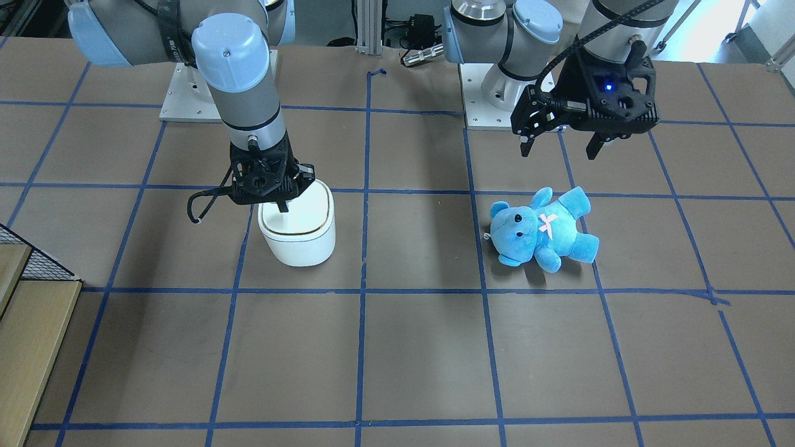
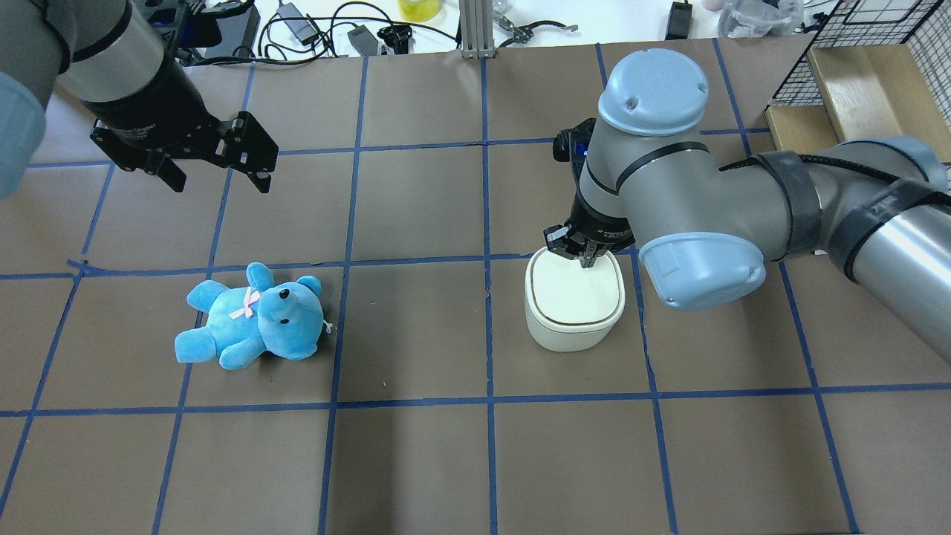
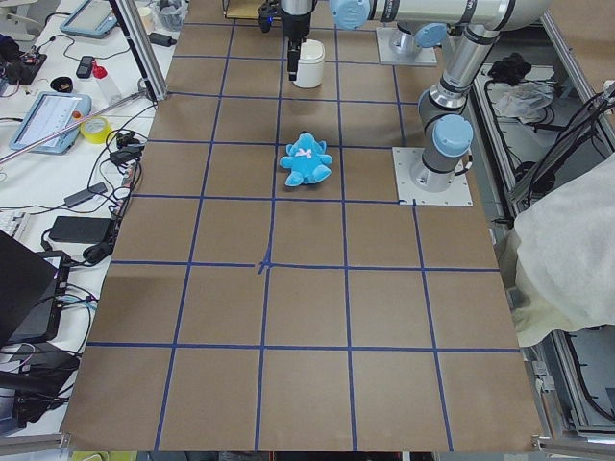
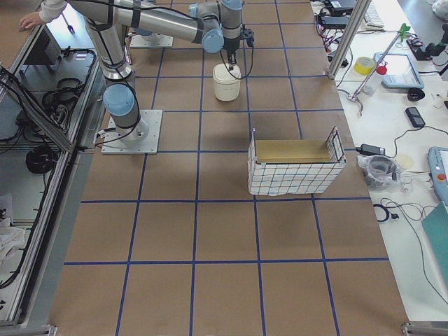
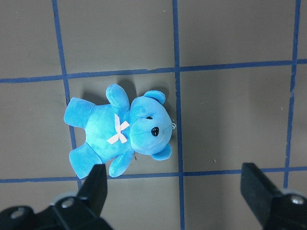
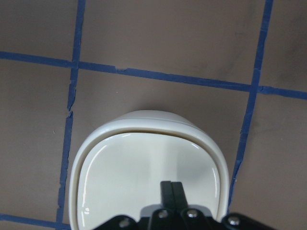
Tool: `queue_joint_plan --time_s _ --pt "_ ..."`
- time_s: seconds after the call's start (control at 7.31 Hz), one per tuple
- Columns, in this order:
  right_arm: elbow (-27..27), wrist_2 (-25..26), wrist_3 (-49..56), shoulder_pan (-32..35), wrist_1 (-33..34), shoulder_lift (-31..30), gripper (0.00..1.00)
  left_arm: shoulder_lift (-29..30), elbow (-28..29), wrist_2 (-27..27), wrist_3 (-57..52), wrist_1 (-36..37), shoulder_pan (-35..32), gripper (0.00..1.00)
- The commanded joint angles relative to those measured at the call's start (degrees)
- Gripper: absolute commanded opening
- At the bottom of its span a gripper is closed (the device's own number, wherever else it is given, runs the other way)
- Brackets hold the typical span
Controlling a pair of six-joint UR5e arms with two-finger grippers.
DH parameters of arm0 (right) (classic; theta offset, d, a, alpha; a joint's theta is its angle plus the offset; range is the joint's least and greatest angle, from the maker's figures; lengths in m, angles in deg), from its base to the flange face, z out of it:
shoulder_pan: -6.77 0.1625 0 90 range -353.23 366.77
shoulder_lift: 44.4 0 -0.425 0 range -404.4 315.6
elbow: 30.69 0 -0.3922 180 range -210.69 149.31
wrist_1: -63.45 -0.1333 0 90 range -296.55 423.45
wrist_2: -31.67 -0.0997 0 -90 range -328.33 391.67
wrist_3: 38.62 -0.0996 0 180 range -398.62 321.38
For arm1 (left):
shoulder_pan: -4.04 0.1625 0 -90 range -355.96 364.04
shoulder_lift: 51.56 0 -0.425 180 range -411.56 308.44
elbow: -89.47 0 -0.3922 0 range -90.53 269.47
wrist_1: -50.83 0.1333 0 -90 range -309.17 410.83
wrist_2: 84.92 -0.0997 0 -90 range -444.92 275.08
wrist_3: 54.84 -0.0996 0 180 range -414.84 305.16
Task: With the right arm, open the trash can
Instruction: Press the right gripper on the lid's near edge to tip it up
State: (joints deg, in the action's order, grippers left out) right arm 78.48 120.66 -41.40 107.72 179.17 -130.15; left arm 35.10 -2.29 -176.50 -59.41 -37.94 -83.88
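Overhead exterior gives us the count: one trash can [image 2: 566, 336], one blue teddy bear [image 2: 252, 319], one wire basket [image 4: 294, 178] and two pincers. We see the trash can as a small white tub of rounded-square outline, with a flat glossy white lid [image 2: 572, 293] shut flush and a thin gold line round its rim. It stands upright on the table [image 2: 416, 461], lid facing up, on the robot's right and well apart from the bear. Being nearly square, it shows us no clear long axis; its sides run roughly along the blue tape grid [image 2: 488, 334]. The right pincer [image 6: 171, 186] points straight down over the lid, fingers pressed together with nothing between them; whether they touch the lid we cannot tell. The left pincer [image 2: 221, 182] hangs spread wide and empty above the table.
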Motion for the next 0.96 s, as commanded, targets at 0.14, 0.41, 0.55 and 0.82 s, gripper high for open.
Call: queue_joint_plan --time_s 0.14,0.41,0.55,0.82 --pt "0.86 -0.31 1.03 -2.16 0.20 0.32 0.00 0.00 0.00 0.00 0.00 0.00 0.03 1.00" --pt "1.13 -0.22 0.32 -1.55 0.29 0.41 0.00 0.00 0.00 0.00 0.00 0.00 -0.05 1.00" --pt "2.69 0.04 -0.55 -1.29 2.64 0.15 0.00 0.00 0.00 0.00 0.00 0.00 0.03 1.00" --pt "5.17 0.04 -2.05 -0.93 5.64 -0.38 0.00 0.00 0.00 0.00 0.00 0.00 0.03 1.00"
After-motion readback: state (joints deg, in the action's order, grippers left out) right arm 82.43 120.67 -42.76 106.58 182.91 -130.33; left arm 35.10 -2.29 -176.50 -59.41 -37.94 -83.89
